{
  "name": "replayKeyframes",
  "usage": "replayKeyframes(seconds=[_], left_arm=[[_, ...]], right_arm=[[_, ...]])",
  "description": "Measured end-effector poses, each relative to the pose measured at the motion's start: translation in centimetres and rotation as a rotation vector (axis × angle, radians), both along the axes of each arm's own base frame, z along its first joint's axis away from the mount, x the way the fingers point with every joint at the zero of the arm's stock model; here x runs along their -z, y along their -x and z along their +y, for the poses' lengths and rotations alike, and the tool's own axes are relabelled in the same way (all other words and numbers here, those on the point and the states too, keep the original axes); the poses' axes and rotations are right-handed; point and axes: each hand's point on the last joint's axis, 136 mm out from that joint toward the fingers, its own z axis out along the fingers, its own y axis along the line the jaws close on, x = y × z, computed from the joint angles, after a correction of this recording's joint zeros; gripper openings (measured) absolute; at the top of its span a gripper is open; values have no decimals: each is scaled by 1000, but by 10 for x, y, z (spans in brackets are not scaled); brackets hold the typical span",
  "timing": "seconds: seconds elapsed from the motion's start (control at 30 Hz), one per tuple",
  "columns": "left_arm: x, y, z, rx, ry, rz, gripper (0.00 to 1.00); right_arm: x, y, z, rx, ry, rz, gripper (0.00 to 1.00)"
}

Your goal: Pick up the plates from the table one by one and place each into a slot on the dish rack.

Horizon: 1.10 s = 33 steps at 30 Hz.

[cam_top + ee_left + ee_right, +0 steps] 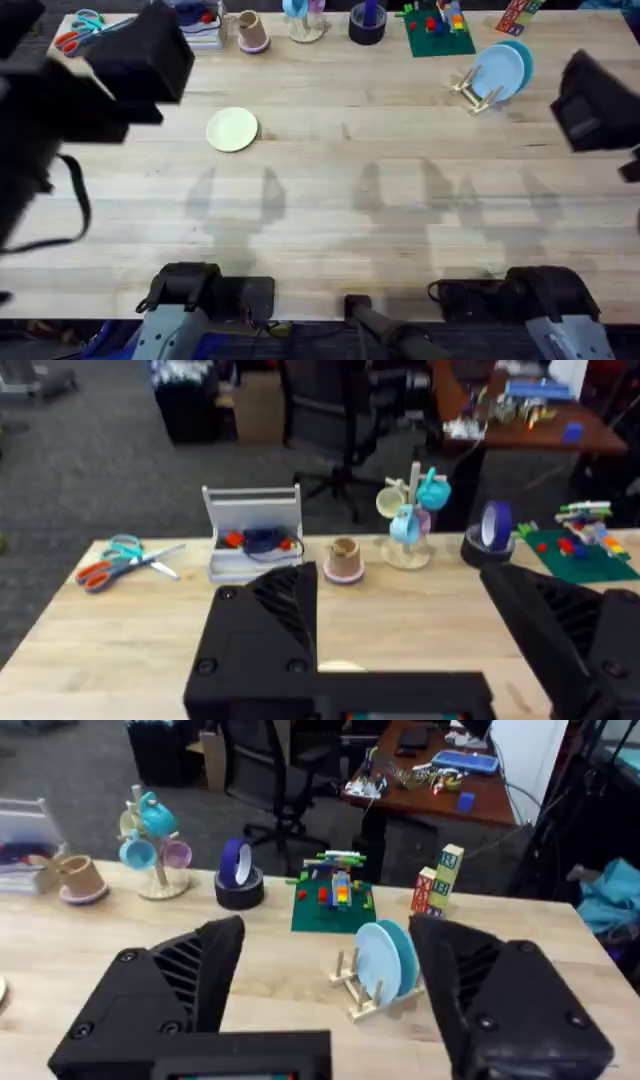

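- Overhead: the pale yellow-green plate lay flat on the tabletop, upper left of centre. Two light blue plates already stood in the dish rack at upper right. I judged the loose plate light, stiff and slick, sitting flush, so I would pinch its rim at an edge. The left arm hung large and dark at the frame's upper left, near the plate; the right arm sat at the right edge, near the rack.
- Left wrist: my left pincer was spread wide, holding nothing, with a pale sliver of the plate's rim just between the fingers at the bottom.
- Right wrist: my right pincer was wide and empty, looking onto the rack with its blue plates upright.
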Motion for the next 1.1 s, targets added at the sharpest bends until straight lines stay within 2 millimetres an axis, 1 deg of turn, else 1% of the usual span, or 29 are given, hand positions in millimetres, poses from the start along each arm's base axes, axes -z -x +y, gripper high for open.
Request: replayKeyframes(seconds=[0.23, 0.33, 0.47, 0.57, 0.73, 0.83, 0.97, 1.1], left_arm=[[-14, -18, 0, 0, 0, 156, 993], [-21, -25, 0, 1, 1, 214, 993], [-30, -32, -3, 18, 5, 281, 992], [-33, -38, -7, 40, 11, 331, 992], [-30, -47, -13, 73, 28, 418, 991], [-24, -53, -17, 93, 39, 484, 993], [-10, -53, -19, 103, 48, 585, 993], [5, -53, -21, 111, 57, 669, 992]], right_arm=[[-32, -9, 0, 0, 2, 98, 992], [-40, -16, 0, 0, 1, 161, 992], [-44, -27, 0, -1, 0, 264, 992], [-45, -35, 0, -1, -1, 356, 992], [-44, -46, -1, -1, -3, 500, 992], [-40, -52, -1, -1, -4, 582, 992], [-30, -58, -1, -1, -5, 676, 992], [-14, -62, 0, -5, -7, 759, 992]])
